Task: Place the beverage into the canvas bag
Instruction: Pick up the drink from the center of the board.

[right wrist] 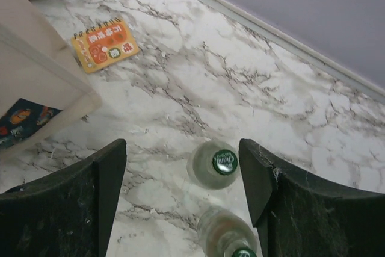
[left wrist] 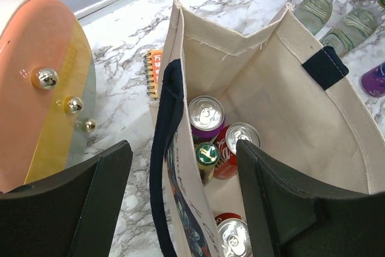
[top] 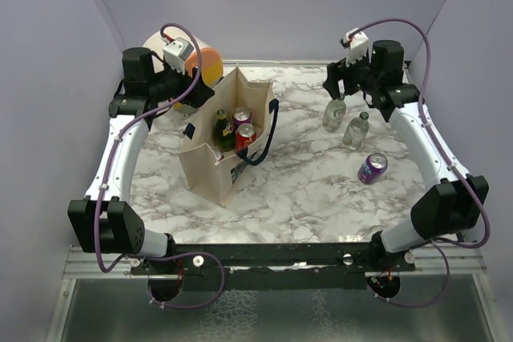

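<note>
The canvas bag (top: 216, 167) stands open at centre left, a beige tote with navy handles (left wrist: 165, 148). Inside it I see a purple can (left wrist: 206, 115), a red cola can (left wrist: 237, 142), a green-capped bottle (left wrist: 207, 154) and another red can (left wrist: 234, 236). My left gripper (left wrist: 180, 148) is open, its fingers straddling the bag's left wall and handle, holding nothing. Two clear bottles with green caps (right wrist: 215, 164) (right wrist: 228, 242) stand on the marble at the right. My right gripper (right wrist: 182, 145) hangs open above the farther bottle, apart from it. A purple can (top: 373, 168) stands upright nearby.
A cream-and-orange drum (top: 200, 58) sits behind the bag, close to the left arm. A small orange notebook (right wrist: 105, 43) lies flat on the marble table (top: 304, 190) behind the bag. Purple walls close in the back and sides.
</note>
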`<state>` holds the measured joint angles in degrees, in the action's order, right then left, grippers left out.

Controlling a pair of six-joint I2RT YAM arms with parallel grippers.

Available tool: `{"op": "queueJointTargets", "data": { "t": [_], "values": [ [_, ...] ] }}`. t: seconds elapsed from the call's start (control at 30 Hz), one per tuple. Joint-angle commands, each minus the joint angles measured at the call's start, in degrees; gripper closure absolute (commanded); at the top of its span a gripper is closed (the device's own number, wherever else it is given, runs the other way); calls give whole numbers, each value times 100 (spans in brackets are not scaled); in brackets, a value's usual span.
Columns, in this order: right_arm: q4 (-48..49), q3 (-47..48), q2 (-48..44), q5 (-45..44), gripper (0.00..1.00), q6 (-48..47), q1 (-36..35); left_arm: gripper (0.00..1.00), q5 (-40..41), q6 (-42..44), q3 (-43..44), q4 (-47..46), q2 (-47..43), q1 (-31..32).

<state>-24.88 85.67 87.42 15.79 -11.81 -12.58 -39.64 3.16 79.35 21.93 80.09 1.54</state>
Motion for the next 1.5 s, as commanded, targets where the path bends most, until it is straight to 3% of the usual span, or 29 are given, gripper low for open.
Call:
{"op": "queueJointTargets", "data": {
  "t": [0.0,0.33,0.73,1.0,1.47],
  "values": [
    [-75,-358,-555,-71,25,199,400,27,252,81,270,24,41,65],
    [-531,-687,-766,-230,19,73,629,25,584,353,240,127,-10,70],
    [-425,-992,-536,-166,12,169,645,25,830,693,140,327,-350,72],
    [-220,-899,-65,-220,12,231,643,25,746,772,-432,238,-784,89],
    [-252,-270,932,-374,16,-34,642,24,840,928,-438,84,-871,230]
  ]
}}
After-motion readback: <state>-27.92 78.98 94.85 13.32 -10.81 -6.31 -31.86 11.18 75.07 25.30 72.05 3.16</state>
